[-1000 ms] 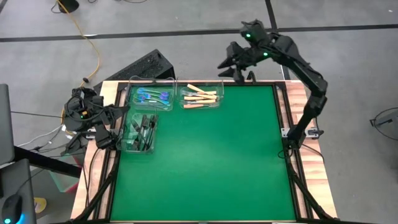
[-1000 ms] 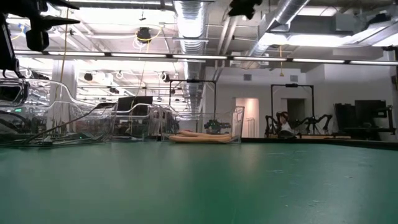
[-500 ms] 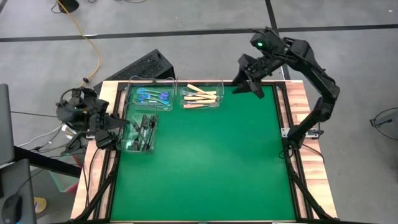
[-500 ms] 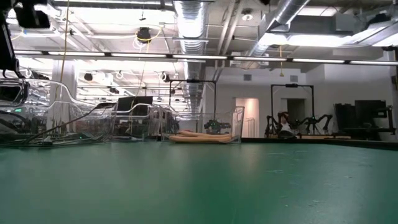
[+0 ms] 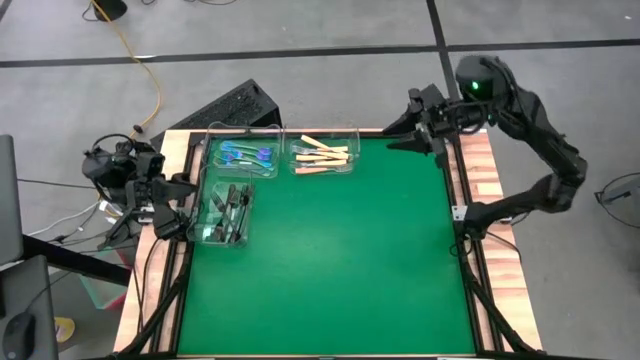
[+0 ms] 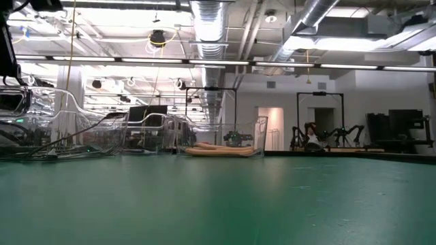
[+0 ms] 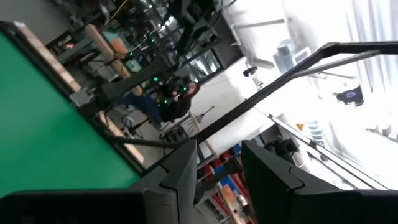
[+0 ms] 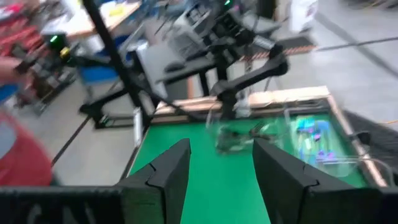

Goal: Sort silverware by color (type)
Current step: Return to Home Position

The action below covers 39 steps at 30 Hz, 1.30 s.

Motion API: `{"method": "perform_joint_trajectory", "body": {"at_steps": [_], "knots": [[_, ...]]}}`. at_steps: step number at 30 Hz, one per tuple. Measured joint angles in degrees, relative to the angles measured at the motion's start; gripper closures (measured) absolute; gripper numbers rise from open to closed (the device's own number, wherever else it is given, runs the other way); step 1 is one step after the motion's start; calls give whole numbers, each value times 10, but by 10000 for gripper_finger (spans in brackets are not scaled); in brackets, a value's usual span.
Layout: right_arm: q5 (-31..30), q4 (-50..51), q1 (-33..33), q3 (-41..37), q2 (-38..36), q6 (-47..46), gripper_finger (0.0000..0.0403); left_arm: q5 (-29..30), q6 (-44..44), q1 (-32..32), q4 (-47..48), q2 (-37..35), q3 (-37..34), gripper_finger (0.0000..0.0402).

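My right gripper point(image 8: 221, 144) hangs over the far right corner of the green table point(image 5: 350, 270), fingers spread, gripping nothing. My left gripper point(image 7: 219, 146) sits off the table's left edge beside the 3 clear bins point(image 5: 354, 168), likewise spread and empty. Blue-iridescent forks point(image 5: 246, 155) fill the far-left bin, tan-handled forks point(image 5: 322, 155) the bin to its right, and dark forks point(image 5: 228, 208) the nearer bin

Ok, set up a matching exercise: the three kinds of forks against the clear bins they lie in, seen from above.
Forks:
1. tan-handled forks
2. blue-iridescent forks
3. dark forks

Bins:
A. left bin, nearer than the other two
B. far-left corner bin
C. far bin, right of the corner one

Pairs: 1-C, 2-B, 3-A.
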State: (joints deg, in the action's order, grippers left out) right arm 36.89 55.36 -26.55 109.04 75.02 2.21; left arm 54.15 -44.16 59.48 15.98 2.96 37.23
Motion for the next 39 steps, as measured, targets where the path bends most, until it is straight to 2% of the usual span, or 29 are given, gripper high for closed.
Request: {"method": "perform_joint_trajectory", "body": {"at_steps": [3,7,11,16,22,26,28,32,34,39], "knots": [[-57,-98,21,-95,-52,-46,212,-3,35,0,-27,0,0,297],[-173,-212,54,-224,-120,-101,212,-28,72,0,-71,0,0,312],[-221,-290,81,-318,-177,-126,212,-47,122,0,-108,0,0,327],[-281,-349,116,-396,-244,-145,212,-45,172,0,-114,0,0,331],[-295,-431,158,-495,-331,-163,212,-41,164,0,-106,0,-1,331],[-300,-460,204,-560,-365,-162,212,-40,147,0,-124,0,-29,332],[-340,-501,224,-599,-374,-145,212,-38,132,0,-129,0,-47,332],[-475,-631,252,-693,-390,-139,212,-12,115,0,-129,-1,-75,332],[-523,-680,259,-735,-405,-139,212,-8,116,0,-128,-2,-82,332],[-557,-799,281,-818,-434,-120,212,-8,143,0,-122,-2,-84,332]]}}
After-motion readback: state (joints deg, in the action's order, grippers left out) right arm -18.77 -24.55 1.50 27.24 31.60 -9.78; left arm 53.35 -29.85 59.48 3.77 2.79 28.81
